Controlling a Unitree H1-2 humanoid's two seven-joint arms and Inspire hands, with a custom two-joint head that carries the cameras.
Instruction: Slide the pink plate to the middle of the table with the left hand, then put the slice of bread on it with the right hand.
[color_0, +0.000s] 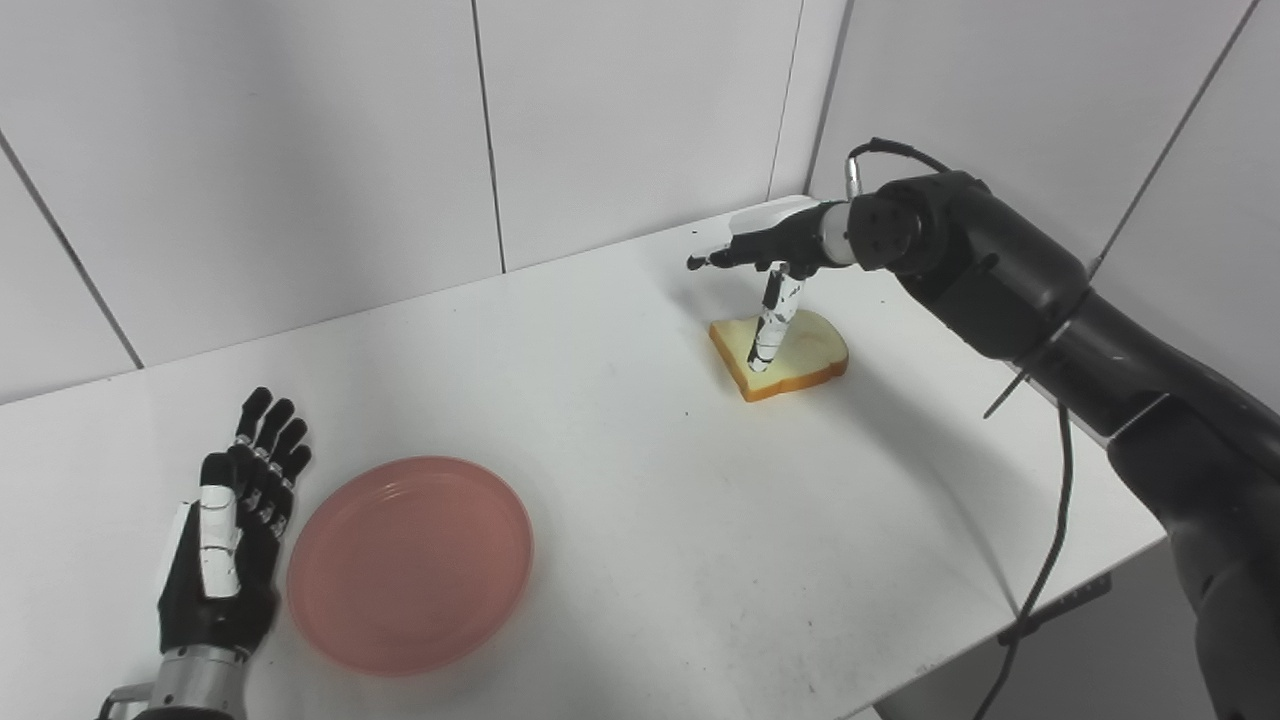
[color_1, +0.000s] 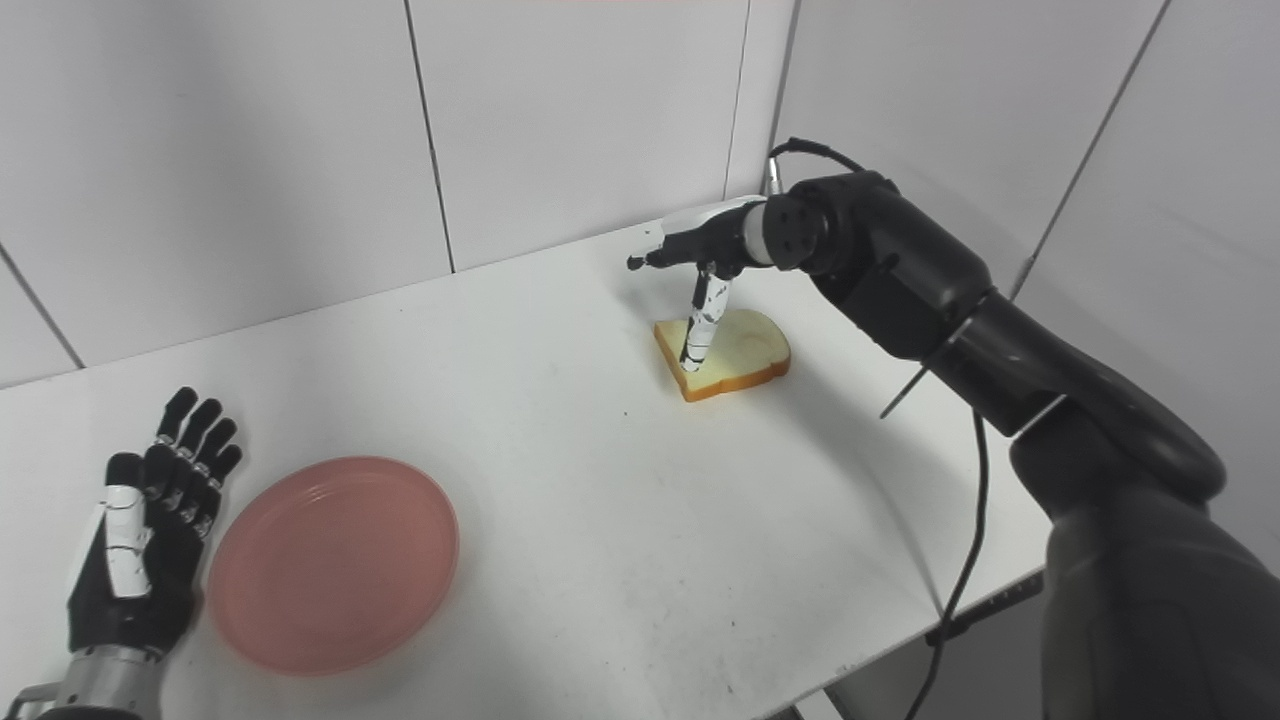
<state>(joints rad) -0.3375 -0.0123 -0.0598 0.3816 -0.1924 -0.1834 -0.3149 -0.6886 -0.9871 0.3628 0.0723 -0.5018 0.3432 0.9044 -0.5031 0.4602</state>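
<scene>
Left robot hand (color_0: 225, 545) open beside pink plate (color_0: 410, 565), right robot hand (color_0: 770, 265) spread over bread (color_0: 785, 355)

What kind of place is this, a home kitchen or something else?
Probably a robot test bench, not a kitchen: a bare white table in a corner of plain white panels, a loose cable hanging off the arm, and only a plate and bread as props.

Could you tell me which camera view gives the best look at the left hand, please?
The left eye view: the left hand lies fully in frame beside the pink plate. The right eye view shows it open too, near the frame's left edge.
</scene>
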